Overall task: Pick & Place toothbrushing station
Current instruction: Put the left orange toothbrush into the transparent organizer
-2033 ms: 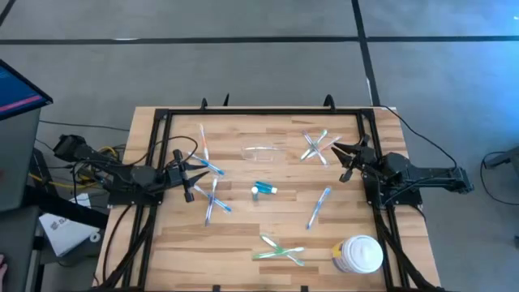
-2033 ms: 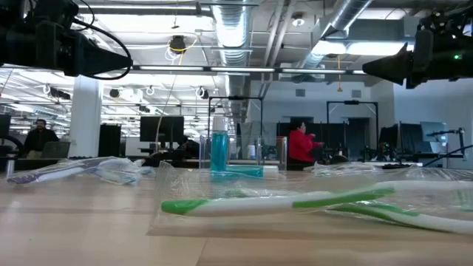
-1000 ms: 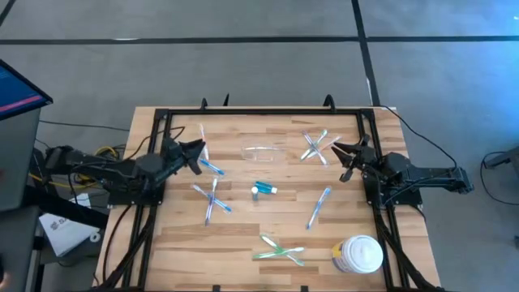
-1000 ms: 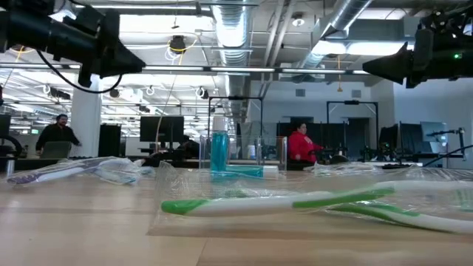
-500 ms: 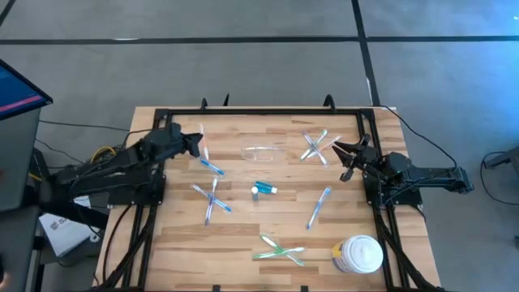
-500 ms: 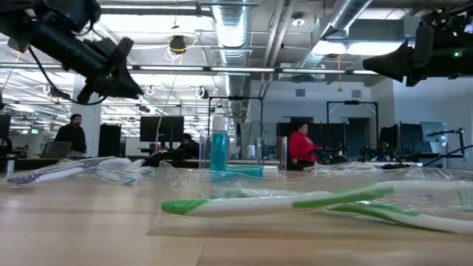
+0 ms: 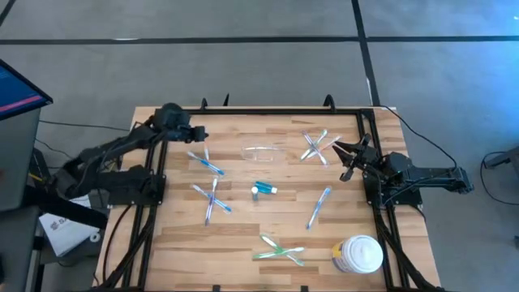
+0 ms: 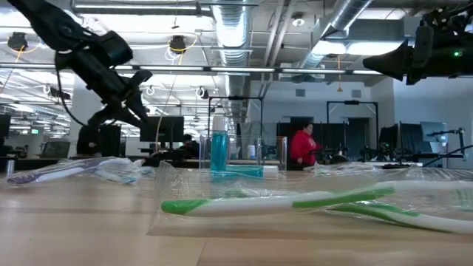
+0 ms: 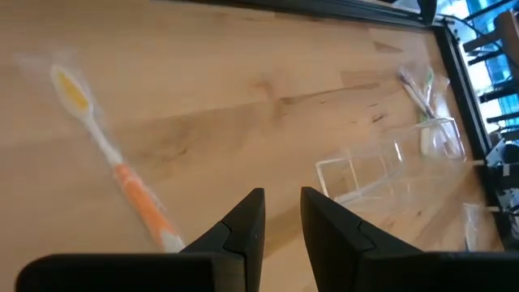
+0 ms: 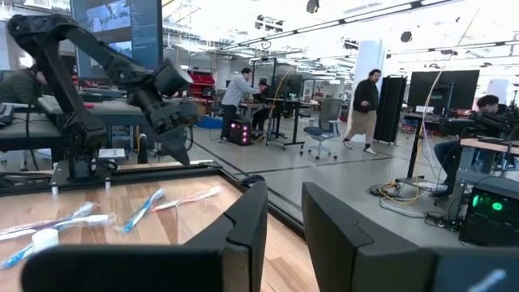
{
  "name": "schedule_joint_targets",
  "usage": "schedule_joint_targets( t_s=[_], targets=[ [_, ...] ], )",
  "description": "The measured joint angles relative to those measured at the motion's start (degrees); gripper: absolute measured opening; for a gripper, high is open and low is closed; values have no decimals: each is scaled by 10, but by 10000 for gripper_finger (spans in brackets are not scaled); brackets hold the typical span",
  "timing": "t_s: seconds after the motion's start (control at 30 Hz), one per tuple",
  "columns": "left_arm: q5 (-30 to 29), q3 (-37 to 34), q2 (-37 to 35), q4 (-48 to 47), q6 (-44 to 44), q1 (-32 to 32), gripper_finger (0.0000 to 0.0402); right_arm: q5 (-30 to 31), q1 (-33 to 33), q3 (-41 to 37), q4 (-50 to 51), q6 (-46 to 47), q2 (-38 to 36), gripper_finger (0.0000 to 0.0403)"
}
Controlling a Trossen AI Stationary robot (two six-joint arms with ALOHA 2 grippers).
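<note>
The small clear plastic holder (image 7: 261, 151) lay near the table's (image 7: 243, 243) far middle, the small teal tube (image 7: 263, 190) just before it. Thin translucent toothbrushes lay crossed left (image 7: 212, 198), far right (image 7: 315, 146) and at the near edge (image 7: 280, 250). A large white round lidded jar (image 7: 359, 255) stood at the near right corner.

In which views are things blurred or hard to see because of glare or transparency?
Low view: the near green toothbrush is soft, and the ceiling lights glare. Left wrist view: the orange toothbrush is blurred; the clear holder shows only as pale edges. High view: the holder almost vanishes against the wood.
</note>
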State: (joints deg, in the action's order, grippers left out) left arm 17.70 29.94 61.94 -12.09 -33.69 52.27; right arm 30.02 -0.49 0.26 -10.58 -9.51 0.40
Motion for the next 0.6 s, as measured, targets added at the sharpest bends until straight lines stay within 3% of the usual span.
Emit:
schedule_joint_targets(
  t_s=[0.13, 0.33, 0.6],
  targets=[
    [-2, 35, 29, -20, 4, 0, 76, 0, 1, 0, 0, 16, 0, 71],
    [-69, 95, 53, -154, 24, 0, 64, 0, 1, 0, 0, 16, 0, 71],
    [-68, 99, 89, -206, 20, -23, 28, 0, 0, 0, 0, 16, 0, 71]
  ],
)
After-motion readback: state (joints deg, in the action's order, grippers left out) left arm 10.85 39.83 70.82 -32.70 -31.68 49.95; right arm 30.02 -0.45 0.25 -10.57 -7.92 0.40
